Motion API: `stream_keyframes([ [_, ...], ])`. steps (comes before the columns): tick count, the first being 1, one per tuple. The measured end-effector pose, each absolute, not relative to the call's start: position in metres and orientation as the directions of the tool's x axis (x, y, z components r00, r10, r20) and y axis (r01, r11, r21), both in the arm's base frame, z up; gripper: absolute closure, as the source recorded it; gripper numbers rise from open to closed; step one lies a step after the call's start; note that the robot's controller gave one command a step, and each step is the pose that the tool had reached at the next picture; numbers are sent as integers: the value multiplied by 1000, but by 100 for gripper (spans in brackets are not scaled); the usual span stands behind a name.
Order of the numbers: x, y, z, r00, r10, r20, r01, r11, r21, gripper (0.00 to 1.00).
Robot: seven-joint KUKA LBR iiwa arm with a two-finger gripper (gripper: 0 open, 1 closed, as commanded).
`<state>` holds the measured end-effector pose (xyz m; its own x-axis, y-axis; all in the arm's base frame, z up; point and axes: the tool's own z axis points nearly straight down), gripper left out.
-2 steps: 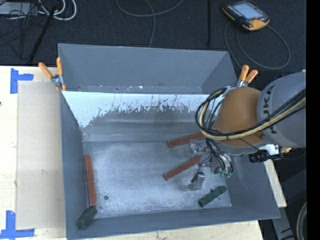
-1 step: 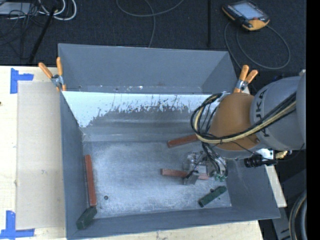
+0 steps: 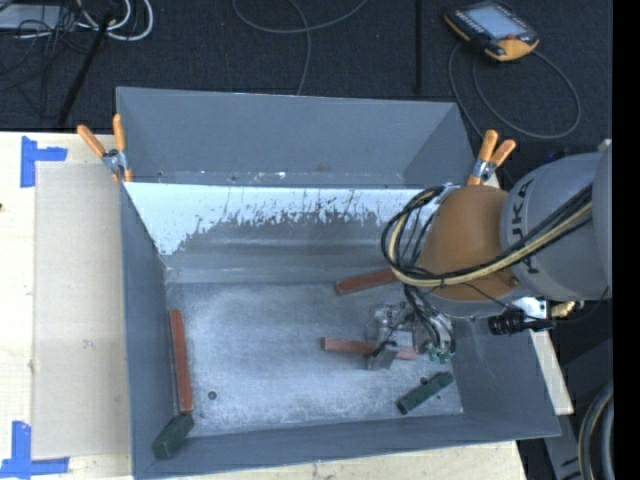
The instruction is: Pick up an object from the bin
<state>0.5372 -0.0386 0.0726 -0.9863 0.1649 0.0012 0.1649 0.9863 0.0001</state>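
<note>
A: Where gripper [image 3: 393, 346] sits, what's by it?
B: Thin brown stick [image 3: 345, 346], bin [image 3: 260, 378] floor rt of centre. Long axis approx left-right, rt end at gripper. Claw open/closed: can't tell.

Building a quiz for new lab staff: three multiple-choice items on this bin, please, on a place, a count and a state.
1. Where is the gripper? A near-left corner B at the middle brown stick, right of centre C against the back wall
2. How many dark green blocks? A one B two C four
3. The long brown stick on the left? A on end B lying flat C lifted
Key: B, it is down at that stick; B, one near-left, one lower right; B, it lies lengthwise.
</note>
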Motion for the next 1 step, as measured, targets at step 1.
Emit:
stream_keyframes([
  [1,522,-27,226,-982,191,-2,191,982,0,100],
])
